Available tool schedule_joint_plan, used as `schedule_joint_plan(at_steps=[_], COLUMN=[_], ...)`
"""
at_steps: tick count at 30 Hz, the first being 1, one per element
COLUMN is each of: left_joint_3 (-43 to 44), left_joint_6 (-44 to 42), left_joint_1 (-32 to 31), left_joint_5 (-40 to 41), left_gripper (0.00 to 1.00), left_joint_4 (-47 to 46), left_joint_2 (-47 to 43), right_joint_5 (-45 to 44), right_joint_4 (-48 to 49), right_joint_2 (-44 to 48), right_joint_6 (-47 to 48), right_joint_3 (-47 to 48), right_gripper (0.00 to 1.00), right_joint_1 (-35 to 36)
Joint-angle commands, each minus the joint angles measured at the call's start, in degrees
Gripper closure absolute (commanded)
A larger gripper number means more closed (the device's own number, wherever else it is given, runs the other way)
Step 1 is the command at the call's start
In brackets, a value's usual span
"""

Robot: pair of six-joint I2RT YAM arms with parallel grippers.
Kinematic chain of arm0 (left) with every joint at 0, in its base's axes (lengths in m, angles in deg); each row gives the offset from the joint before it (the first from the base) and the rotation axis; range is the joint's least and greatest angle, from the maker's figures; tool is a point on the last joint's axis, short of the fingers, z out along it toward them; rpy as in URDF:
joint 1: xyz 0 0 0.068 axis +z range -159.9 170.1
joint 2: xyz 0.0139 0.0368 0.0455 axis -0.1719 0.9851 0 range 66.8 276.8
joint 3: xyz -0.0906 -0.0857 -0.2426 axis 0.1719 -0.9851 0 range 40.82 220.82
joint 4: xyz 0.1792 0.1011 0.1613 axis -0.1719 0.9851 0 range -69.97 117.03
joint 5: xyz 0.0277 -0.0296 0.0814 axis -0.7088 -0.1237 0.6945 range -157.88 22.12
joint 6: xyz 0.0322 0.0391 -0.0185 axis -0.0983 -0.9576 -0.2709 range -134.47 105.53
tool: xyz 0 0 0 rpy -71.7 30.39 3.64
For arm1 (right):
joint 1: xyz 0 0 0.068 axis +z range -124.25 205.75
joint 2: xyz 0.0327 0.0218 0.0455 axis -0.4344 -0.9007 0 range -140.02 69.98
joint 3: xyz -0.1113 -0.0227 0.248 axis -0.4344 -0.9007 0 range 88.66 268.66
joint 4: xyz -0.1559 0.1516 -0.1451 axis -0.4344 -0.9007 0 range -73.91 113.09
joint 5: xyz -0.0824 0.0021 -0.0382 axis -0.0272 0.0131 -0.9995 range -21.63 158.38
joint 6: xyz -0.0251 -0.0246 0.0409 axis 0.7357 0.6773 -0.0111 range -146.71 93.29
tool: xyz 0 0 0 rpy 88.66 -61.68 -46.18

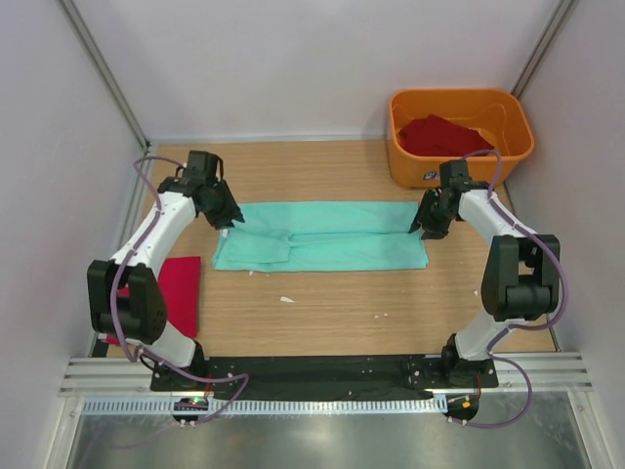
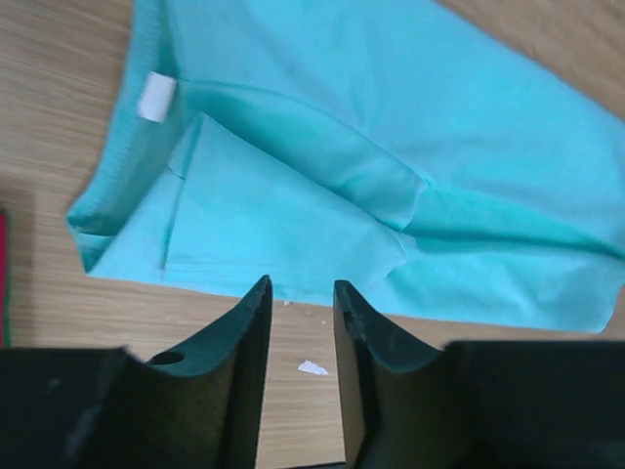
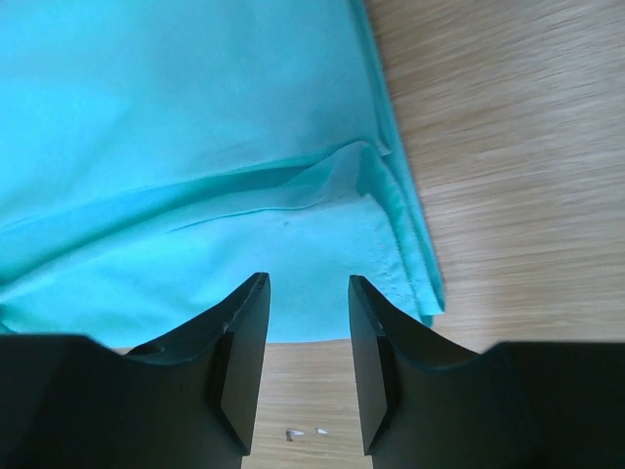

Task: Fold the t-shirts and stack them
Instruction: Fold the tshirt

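The mint-green t-shirt (image 1: 322, 236) lies flat mid-table, folded lengthwise into a long strip. My left gripper (image 1: 223, 213) hovers at its left end, open and empty. In the left wrist view (image 2: 301, 288) the shirt (image 2: 391, 147) with its white neck label (image 2: 156, 96) lies just beyond the fingertips. My right gripper (image 1: 427, 223) is at the shirt's right end, open and empty. In the right wrist view (image 3: 308, 283) the shirt's hem corner (image 3: 195, 147) lies under and beyond the tips. A folded deep red t-shirt (image 1: 176, 288) lies at the left edge. Another red t-shirt (image 1: 444, 135) is in the tub.
The orange plastic tub (image 1: 459, 96) stands at the back right corner. Small white scraps (image 1: 286, 299) lie on the wood in front of the shirt, one also showing in the left wrist view (image 2: 312, 367). Walls enclose the table at the back and sides.
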State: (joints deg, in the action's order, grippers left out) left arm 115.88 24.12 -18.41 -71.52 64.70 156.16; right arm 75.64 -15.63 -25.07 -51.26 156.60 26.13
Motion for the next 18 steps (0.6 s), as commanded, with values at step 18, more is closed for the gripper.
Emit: schedule_joint_plan(at_steps=[18], left_joint_3=[4.65], left_joint_6=[-1.15], left_joint_1=[-22.33], left_joint_5=[-4.29], left_gripper=[0.79], left_joint_4=[-4.85], left_joint_2=[18.21], right_joint_5=[10.84], right_joint_4=[7.17], right_joint_2=[-4.27], right_joint_6=[-3.83], right_joint_3=[-4.92], right_gripper=[0.61], right_joint_1=[5.86])
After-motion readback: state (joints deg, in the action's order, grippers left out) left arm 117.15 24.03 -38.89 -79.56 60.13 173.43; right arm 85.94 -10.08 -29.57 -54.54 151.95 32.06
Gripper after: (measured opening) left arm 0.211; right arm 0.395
